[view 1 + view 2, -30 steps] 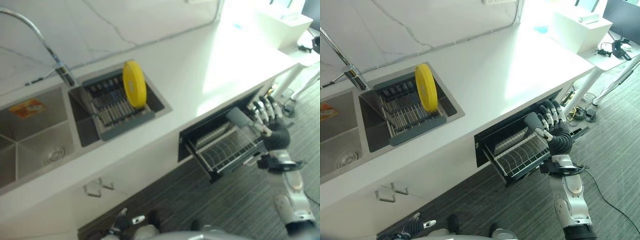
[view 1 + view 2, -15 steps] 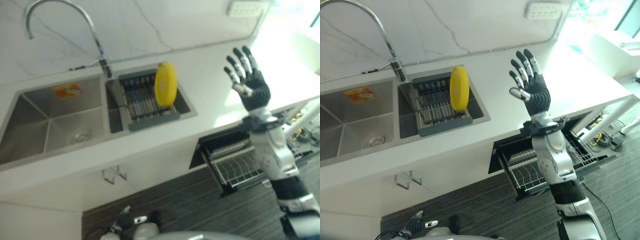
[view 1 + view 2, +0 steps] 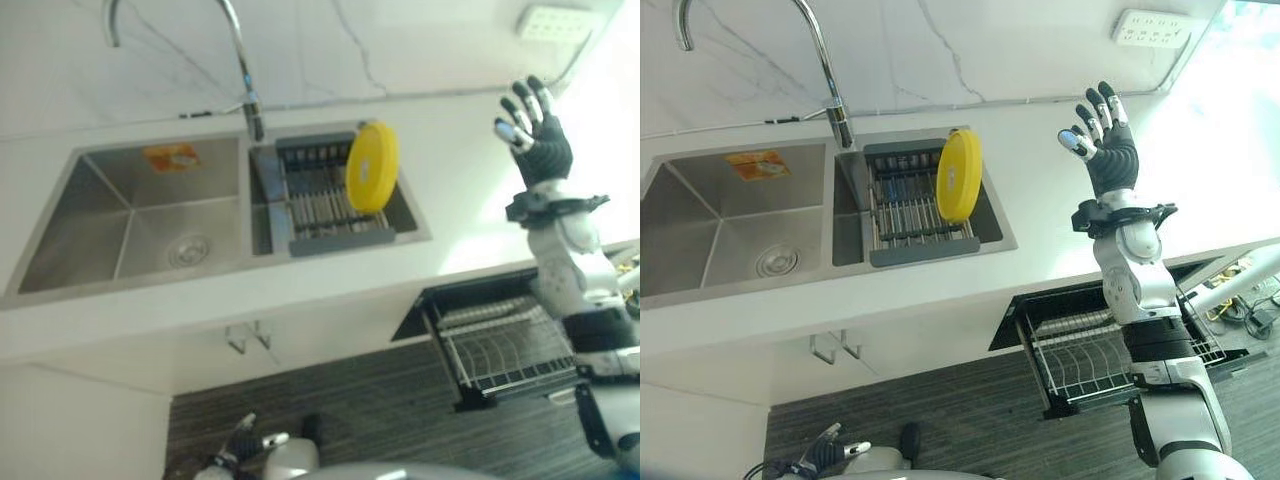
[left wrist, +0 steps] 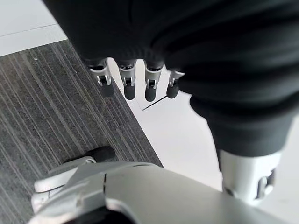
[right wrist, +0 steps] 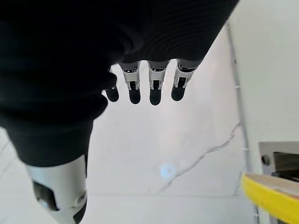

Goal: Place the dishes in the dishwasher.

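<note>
We see our right hand (image 3: 1108,150) raised high above the white stone countertop (image 3: 1040,180), its fingers (image 5: 155,88) straight and spread, holding nothing. It hangs well to the right of the round yellow plate (image 3: 959,176), which stands on edge in the grey slotted dish rack (image 3: 915,215) set into the right basin of the stainless steel double sink (image 3: 730,230). The plate leans at the rack's right end, upright and a little tilted. In our right wrist view a yellow edge of that plate (image 5: 268,196) shows past the fingers, beside the white veined marble wall (image 5: 187,154).

A curved chrome tap (image 3: 830,90) rises behind the divider between the two basins. Below the countertop's front edge, under our right arm, the black pull-out dishwasher drawer (image 3: 1080,350) stands open, with its wire rack (image 3: 1090,365) bare of dishes.

Our left hand (image 4: 135,84) hangs low over the dark striped carpet floor (image 4: 56,116), fingers relaxed and slightly apart, gripping nothing.
</note>
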